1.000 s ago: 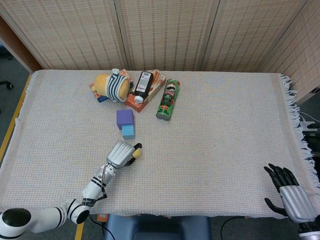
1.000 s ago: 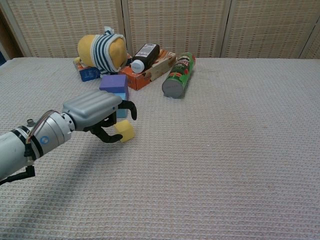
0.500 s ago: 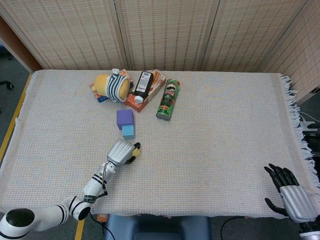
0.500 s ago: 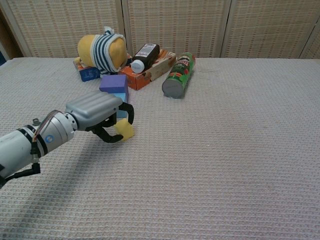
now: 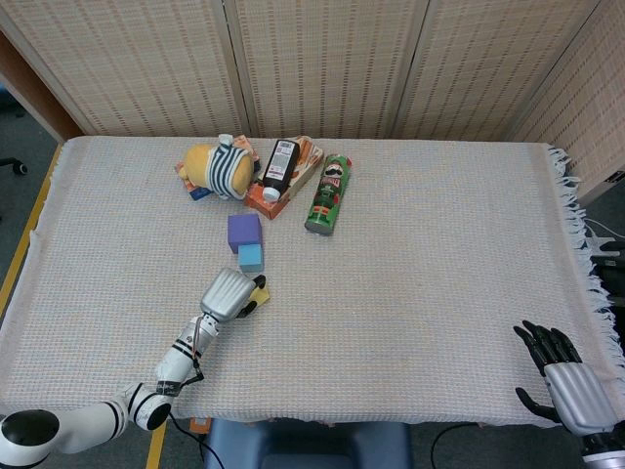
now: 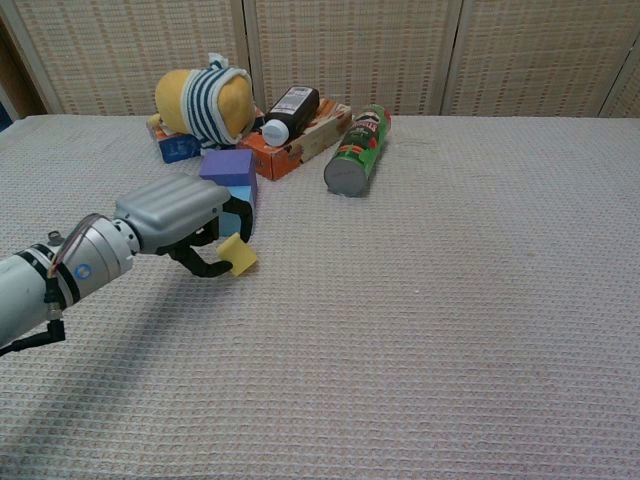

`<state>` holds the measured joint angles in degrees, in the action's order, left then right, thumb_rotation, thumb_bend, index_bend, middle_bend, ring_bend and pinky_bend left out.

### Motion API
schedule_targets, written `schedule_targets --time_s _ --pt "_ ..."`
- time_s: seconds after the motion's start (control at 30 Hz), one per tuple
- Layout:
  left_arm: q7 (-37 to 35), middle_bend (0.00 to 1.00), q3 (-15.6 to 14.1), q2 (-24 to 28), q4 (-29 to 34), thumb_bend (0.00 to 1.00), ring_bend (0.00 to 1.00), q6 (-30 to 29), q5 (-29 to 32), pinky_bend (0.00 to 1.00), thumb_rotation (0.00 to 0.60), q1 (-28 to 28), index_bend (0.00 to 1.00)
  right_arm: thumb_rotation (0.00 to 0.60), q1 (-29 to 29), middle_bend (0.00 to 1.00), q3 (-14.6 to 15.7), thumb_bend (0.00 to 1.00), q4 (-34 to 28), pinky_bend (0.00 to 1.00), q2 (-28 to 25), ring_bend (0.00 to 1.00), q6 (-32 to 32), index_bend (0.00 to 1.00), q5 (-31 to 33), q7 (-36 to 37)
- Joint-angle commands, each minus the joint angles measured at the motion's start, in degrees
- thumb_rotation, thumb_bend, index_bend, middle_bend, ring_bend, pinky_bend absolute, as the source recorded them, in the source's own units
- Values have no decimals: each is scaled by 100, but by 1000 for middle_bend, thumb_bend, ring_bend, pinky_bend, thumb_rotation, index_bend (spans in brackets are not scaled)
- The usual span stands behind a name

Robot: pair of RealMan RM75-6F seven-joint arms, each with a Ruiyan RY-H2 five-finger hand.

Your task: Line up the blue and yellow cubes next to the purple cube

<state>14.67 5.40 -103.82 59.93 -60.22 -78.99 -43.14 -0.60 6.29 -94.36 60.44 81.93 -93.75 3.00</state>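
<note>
Three cubes: purple, blue and yellow, all on the left half of the cloth-covered table (image 5: 420, 293).
Purple cube (image 5: 244, 232): rests on the cloth in front of the plush toy; in the chest view (image 6: 227, 164) it stands behind the left hand.
Blue cube (image 5: 251, 257): sits directly in front of the purple cube, touching it or very nearly so; in the chest view (image 6: 241, 199) only a strip of it shows past the hand.
Yellow cube (image 5: 260, 291): just in front of the blue one, tilted on an edge in the chest view (image 6: 238, 255), caught between the dark fingers (image 6: 205, 266) of the left hand.
Left hand (image 5: 229, 294): reaches in from the lower left, palm down, fingers curled around the yellow cube and holding it; in the chest view (image 6: 180, 224) its grey back hides part of the blue cube.
Right hand (image 5: 562, 376): lies at the near right corner of the table, well apart from the cubes, dark fingers spread and holding nothing; the chest view does not show it.
Plush toy (image 5: 218, 166): yellow with a striped cap, lying at the back left.
Bottle (image 5: 280, 168): dark with a white cap, lying on an orange box (image 5: 293, 181).
Green can (image 5: 329, 193): on its side, to the right of the box.
</note>
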Motion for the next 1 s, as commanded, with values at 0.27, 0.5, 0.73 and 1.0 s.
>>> schedule_targets --time_s 0.27,0.5,0.73,1.0 --pt "73 1000 109 -89 -138 329 1000 -69 11 1000 600 31 522 600 -5 0 5 39 -1 0 -8 0 14 0 -10 12" --pt "29 1000 193 -186 -370 336 1000 -32 64 1000 600 29 515 600 -15 0 10 39 2 0 -17 0 45 0 -32 33" --pt "-81 1000 255 -162 -355 337 1000 -52 81 1000 600 59 487 600 -9 0 15 38 0 0 -13 0 33 0 -41 24" --pt "-78 1000 225 55 68 337 1000 -86 67 1000 600 156 448 600 -9 0 18 39 -6 0 -7 0 33 0 -49 4"
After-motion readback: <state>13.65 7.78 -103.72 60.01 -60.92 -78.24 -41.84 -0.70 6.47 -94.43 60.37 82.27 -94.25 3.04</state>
